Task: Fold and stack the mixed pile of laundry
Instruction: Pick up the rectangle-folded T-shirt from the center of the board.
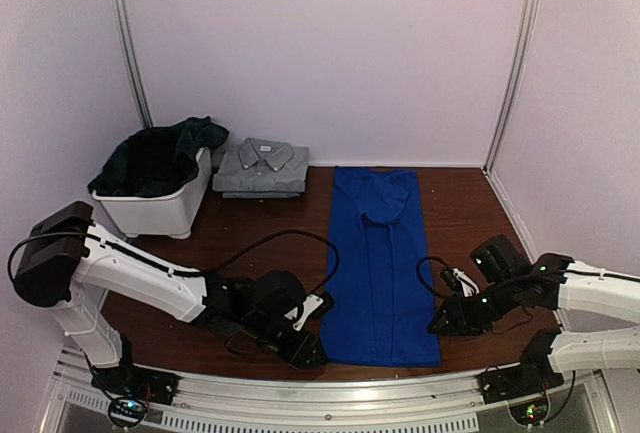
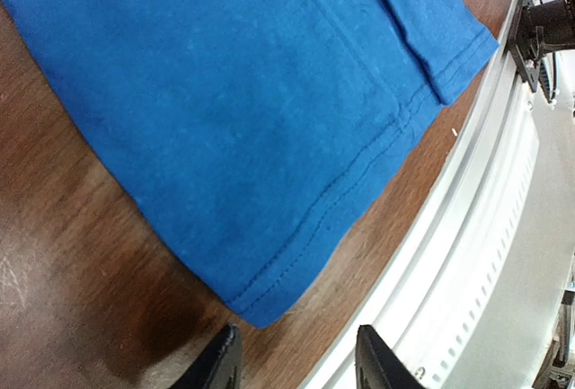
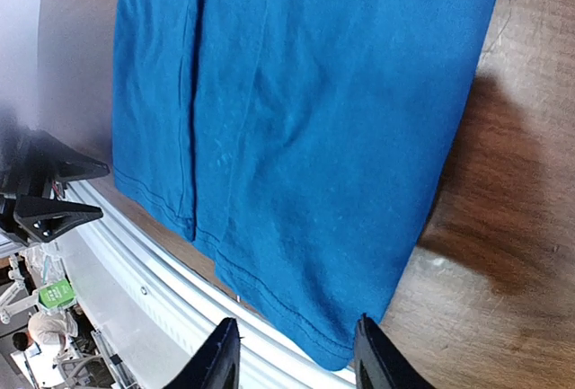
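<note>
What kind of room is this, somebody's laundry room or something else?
Probably a robot test booth, not a home: plain lilac wall panels between metal posts enclose one wooden table, and two robot arms are mounted on a metal rail at its edge.

T-shirt (image 1: 380,263) lies between left pincer (image 2: 296,364) and right pincer (image 3: 292,353), basket (image 1: 160,215) behind left.

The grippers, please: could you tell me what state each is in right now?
Left gripper: open, holding nothing.
Right gripper: open, empty, over the blue T-shirt hem.
</note>
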Available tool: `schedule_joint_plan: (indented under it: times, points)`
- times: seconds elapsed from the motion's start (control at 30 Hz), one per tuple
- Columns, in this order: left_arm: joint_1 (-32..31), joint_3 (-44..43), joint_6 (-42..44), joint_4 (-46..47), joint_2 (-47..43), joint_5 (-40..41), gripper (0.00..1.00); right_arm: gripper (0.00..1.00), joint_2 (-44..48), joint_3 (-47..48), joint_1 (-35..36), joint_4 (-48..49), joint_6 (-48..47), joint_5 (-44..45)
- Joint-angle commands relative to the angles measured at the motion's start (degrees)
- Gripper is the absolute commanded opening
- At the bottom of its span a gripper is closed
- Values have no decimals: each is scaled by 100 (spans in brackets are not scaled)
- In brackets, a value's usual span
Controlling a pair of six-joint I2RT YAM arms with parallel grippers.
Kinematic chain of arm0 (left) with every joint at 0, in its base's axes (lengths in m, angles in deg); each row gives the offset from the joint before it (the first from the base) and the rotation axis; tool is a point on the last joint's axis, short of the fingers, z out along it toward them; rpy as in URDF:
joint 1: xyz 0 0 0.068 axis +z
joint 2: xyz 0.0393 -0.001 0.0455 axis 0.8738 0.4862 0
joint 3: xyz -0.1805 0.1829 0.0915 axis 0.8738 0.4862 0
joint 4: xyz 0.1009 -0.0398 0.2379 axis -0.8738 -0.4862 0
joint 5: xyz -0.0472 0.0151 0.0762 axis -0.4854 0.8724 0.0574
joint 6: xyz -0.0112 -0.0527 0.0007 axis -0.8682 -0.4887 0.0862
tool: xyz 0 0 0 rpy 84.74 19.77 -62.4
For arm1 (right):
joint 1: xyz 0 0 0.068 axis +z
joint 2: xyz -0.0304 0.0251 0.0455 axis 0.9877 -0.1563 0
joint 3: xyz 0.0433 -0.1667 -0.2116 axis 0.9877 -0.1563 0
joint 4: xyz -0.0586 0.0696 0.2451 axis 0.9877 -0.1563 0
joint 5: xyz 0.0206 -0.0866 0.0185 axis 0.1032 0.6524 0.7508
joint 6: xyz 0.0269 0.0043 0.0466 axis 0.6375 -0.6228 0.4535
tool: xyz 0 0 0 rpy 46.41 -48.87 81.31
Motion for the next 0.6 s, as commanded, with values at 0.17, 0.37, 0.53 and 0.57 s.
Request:
schedule_joint_plan:
  times: [0.17,0.37,0.53,0.57]
  points:
    - [-8,-44,-193,268,235,-47,43,45,402,-652,621,201,947,128]
    - [-13,-163,-185,236,349,-43,43,44,342,-858,833,441,1119,165]
    - [-12,-312,-160,178,505,-74,40,42,124,-1050,970,833,1238,150]
    - [-12,-323,-143,165,510,-70,40,42,78,-1060,996,902,1244,150]
